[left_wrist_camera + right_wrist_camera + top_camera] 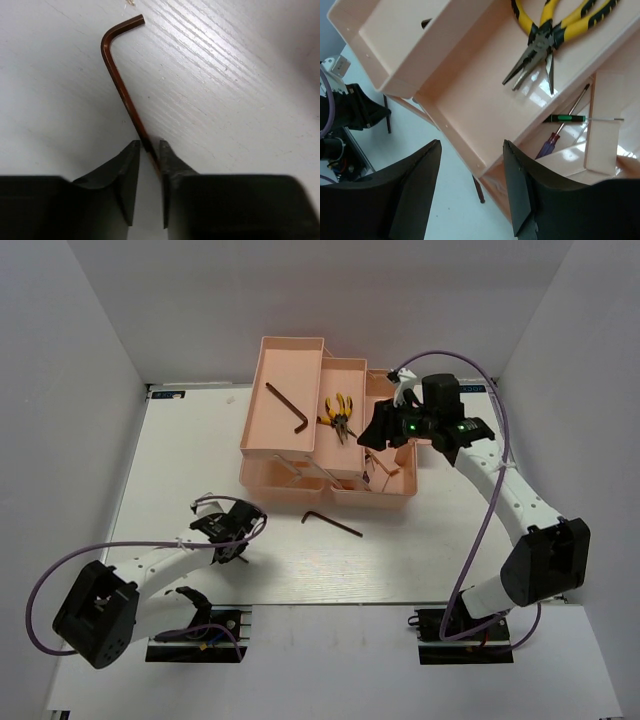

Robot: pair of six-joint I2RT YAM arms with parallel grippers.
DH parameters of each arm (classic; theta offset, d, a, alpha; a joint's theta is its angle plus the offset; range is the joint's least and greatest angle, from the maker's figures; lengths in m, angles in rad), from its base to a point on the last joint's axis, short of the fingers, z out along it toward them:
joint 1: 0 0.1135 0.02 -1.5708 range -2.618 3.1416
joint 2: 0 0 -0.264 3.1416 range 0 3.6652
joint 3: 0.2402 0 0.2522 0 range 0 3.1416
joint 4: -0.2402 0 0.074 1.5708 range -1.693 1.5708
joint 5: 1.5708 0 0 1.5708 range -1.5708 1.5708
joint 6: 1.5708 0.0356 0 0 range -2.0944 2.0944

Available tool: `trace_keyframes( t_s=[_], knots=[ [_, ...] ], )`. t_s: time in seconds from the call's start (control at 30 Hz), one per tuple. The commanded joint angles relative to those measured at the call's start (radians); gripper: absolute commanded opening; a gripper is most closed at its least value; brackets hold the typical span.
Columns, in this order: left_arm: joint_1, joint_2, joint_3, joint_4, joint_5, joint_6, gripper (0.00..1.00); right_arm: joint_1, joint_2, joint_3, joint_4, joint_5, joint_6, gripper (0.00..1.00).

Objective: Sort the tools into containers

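The salmon-pink toolbox point(270, 455) stands open at the table's middle back. One dark hex key point(287, 406) lies in its left tray and yellow-handled pliers point(339, 413) in the middle tray. A second hex key point(332, 523) lies on the table in front of the box. My left gripper point(238, 538) is low at the table, its jaws narrowed onto the shaft of a third hex key point(120, 85), bent end pointing away. My right gripper point(376, 443) is open and empty above the box's front right. Its view shows the pliers point(547, 32) and small screwdrivers point(565, 119) in a lower compartment.
White walls close in the table on both sides and the back. The right wrist view shows the toolbox tray rim point(450, 135) between the fingers and the tip of the loose hex key point(479, 189) on the table below. The left arm's base point(350, 107) shows at its left.
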Motion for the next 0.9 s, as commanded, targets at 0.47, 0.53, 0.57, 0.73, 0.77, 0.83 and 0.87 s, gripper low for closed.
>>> trace_keyframes(
  t_s=[0.47, 0.53, 0.57, 0.73, 0.77, 0.83, 0.87],
  knots=[
    [0.019, -0.121, -0.039, -0.004, 0.086, 0.035, 0.00, -0.080, -0.226, -0.057, -0.144, -0.455, -0.268, 0.90],
    [0.008, -0.182, 0.004, -0.046, 0.070, 0.047, 0.00, -0.076, -0.228, -0.047, -0.257, -0.497, -0.326, 0.90],
    [-0.001, -0.205, 0.020, -0.064, 0.061, 0.047, 0.00, -0.074, -0.237, -0.046, -0.283, -0.500, -0.356, 0.90],
    [-0.001, -0.330, 0.165, -0.142, 0.014, 0.142, 0.00, -0.066, -0.260, -0.138, -0.403, -0.434, -0.573, 0.32],
    [-0.001, -0.355, 0.214, -0.151, 0.013, 0.160, 0.00, -0.056, -0.260, -0.152, -0.414, -0.399, -0.598, 0.00],
    [-0.001, -0.374, 0.266, -0.160, 0.003, 0.215, 0.00, -0.050, -0.263, -0.193, -0.437, -0.388, -0.638, 0.00],
    [-0.001, -0.374, 0.292, -0.150, 0.003, 0.240, 0.00, -0.036, -0.265, -0.199, -0.458, -0.372, -0.655, 0.00]
  ],
)
